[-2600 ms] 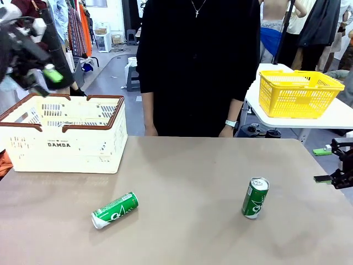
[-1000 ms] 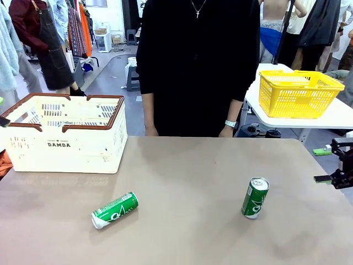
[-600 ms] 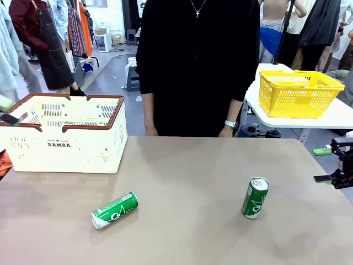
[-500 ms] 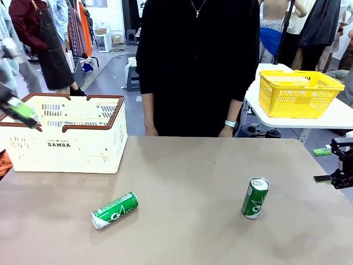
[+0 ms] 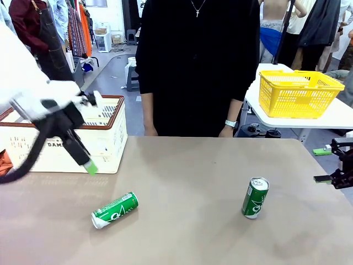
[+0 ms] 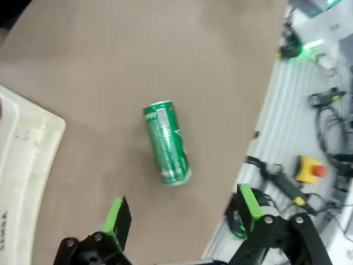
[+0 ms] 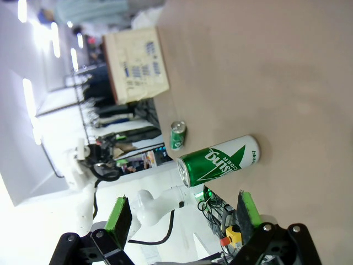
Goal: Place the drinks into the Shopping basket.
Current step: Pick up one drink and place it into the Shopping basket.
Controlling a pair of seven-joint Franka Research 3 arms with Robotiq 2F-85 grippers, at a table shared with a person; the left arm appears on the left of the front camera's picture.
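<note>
Left wrist view: sideways green can (image 6: pixel 166 144) just ahead of released left gripper (image 6: pixel 182 207).

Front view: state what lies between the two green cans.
Only bare table separates the lying green can from the upright green can, seen in the front view.

Grey floor (image 5: pixel 108 69) stretching back past hanging clothes (image 5: pixel 78 27) on the left. On the right, a white side table (image 5: pixel 342 116) carrying a yellow basket (image 5: pixel 298 102). Bright, even light throughout.
</note>
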